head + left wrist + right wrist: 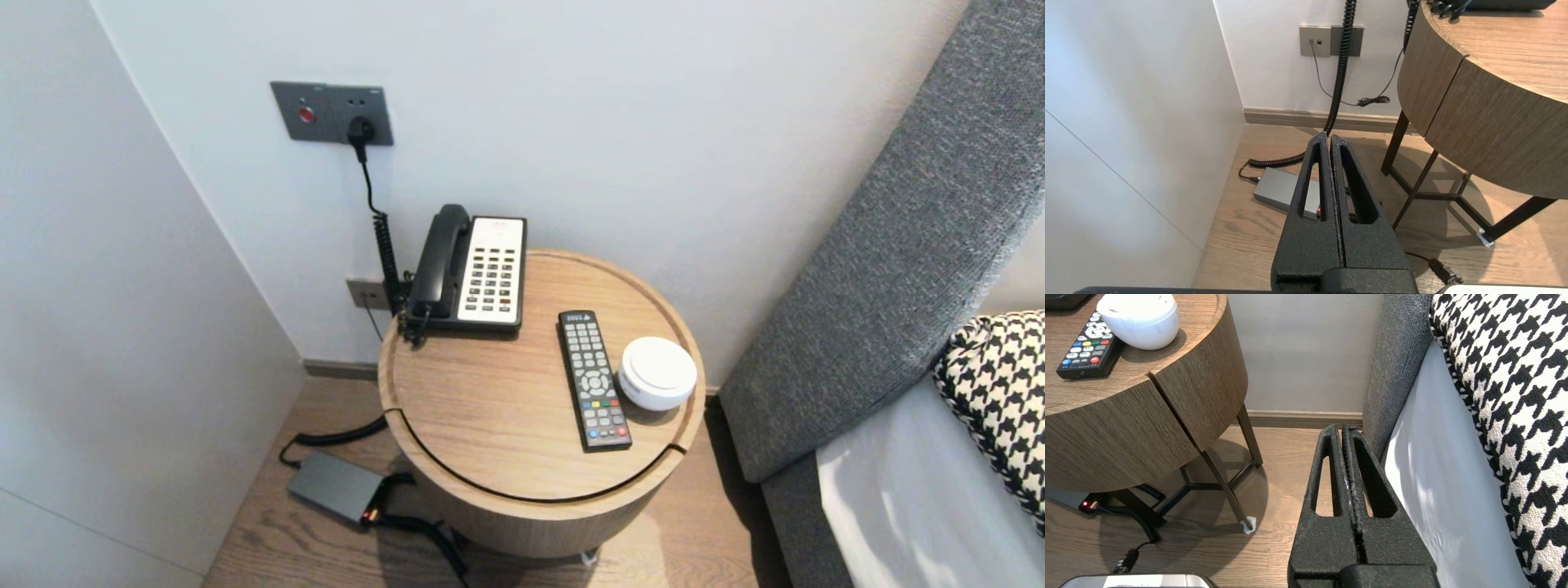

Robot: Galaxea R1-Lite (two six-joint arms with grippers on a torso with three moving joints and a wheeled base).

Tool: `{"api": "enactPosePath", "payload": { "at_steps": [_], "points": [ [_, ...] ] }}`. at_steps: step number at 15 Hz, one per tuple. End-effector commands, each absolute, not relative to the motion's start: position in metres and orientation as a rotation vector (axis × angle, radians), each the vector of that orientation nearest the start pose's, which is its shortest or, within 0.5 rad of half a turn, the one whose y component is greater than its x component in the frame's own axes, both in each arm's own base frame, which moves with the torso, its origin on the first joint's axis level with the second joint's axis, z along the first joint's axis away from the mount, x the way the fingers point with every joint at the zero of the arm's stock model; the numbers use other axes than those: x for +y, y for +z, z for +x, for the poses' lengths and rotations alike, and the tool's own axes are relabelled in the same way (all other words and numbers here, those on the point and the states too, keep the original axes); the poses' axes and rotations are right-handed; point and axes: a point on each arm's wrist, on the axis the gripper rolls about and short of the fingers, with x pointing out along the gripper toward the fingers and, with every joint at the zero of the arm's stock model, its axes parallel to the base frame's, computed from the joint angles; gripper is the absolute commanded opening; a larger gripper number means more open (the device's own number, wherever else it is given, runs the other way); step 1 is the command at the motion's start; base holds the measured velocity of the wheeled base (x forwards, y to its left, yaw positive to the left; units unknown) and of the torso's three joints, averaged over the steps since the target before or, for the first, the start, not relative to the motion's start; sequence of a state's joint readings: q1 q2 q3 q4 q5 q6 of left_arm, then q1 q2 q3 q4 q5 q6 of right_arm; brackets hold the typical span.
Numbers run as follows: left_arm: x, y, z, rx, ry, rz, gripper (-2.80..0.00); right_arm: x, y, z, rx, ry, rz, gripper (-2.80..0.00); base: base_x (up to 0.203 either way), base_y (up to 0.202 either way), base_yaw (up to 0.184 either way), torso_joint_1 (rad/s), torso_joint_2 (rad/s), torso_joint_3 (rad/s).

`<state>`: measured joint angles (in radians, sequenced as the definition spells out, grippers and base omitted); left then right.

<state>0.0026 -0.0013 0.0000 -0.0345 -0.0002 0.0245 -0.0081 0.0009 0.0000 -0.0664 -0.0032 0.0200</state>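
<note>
Left gripper (1327,136): fingers pressed together, empty, low over floor. Nearest thing is power adapter (1280,190), on floor at 8 o'clock of round table (457,408). Right gripper (1343,426): together, empty, low between table and bed (1425,465). Tabletop: phone (473,273) 11 o'clock, remote (593,380) 3 o'clock, white puck (657,373) just beside remote at rim.

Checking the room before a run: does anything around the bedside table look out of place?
Little stands out. A grey power box lies on the floor beside the table, cables trailing, and a white scrap sits at one table leg's foot.
</note>
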Motion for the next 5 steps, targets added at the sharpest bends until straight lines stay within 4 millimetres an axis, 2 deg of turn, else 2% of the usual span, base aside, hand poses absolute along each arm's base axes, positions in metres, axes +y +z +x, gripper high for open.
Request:
{"api": "enactPosePath", "payload": {
  "at_steps": [1,5],
  "points": [
    [-0.0001,0.0759,-0.0221,-0.025,0.003,0.025,-2.8,0.0001,0.0748,-0.0206,-0.037,-0.01,0.02,-2.8,0.0,0.0,0.0,0.0,0.0,0.0],
    [-0.0001,0.0755,-0.022,-0.023,0.003,0.025,-2.8,0.0001,0.0749,-0.0206,-0.038,-0.01,0.02,-2.8,0.0,0.0,0.0,0.0,0.0,0.0]
  ]
}}
